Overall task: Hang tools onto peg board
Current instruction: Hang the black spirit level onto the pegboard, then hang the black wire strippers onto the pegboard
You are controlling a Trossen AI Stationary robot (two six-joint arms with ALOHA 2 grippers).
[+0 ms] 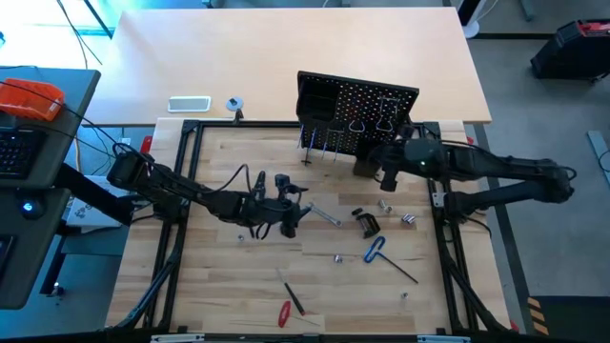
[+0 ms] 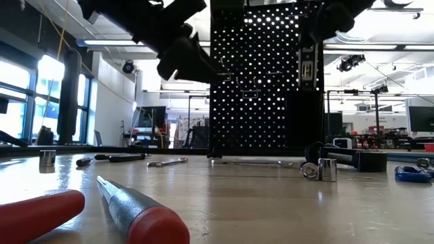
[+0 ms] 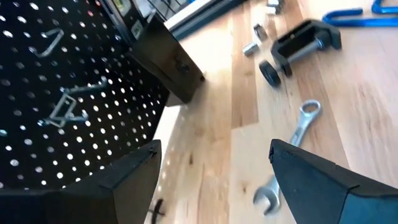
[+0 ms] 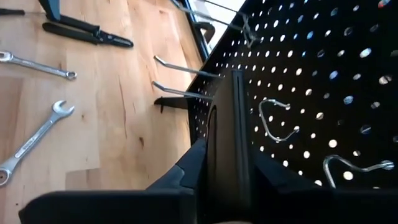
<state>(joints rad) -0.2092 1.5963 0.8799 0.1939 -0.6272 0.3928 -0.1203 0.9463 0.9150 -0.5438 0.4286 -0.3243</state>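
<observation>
The right pincer [image 4: 227, 168] is up against the peg board [image 1: 367, 105], its fingers nearly closed on a slim black bar [image 4: 239, 124] that stands on edge against the perforated face, among the wire hooks [image 4: 277, 121]. This looks like the placing step for that bar; whether it is already caught on a hook cannot be told. The next move calls for easing the fingers apart only once the bar is borne by the board, then backing straight away so the nearby hooks are not snagged.

The left pincer [image 3: 211, 180] hovers in front of the board, above the worktop [image 1: 238, 276], fingers wide apart and empty, just over a silver wrench [image 3: 292, 152], probably the next tool to lift.

In front of the board more tools lie loose: black pliers [image 4: 87, 32], a second wrench [image 4: 37, 65], a black clamp [image 3: 301, 45], a blue hex key [image 1: 375, 250], sockets [image 1: 407, 219], and a red screwdriver [image 1: 284, 312] farthest from the board. The board's own bin [image 3: 168, 59] sits at its upper left corner.
</observation>
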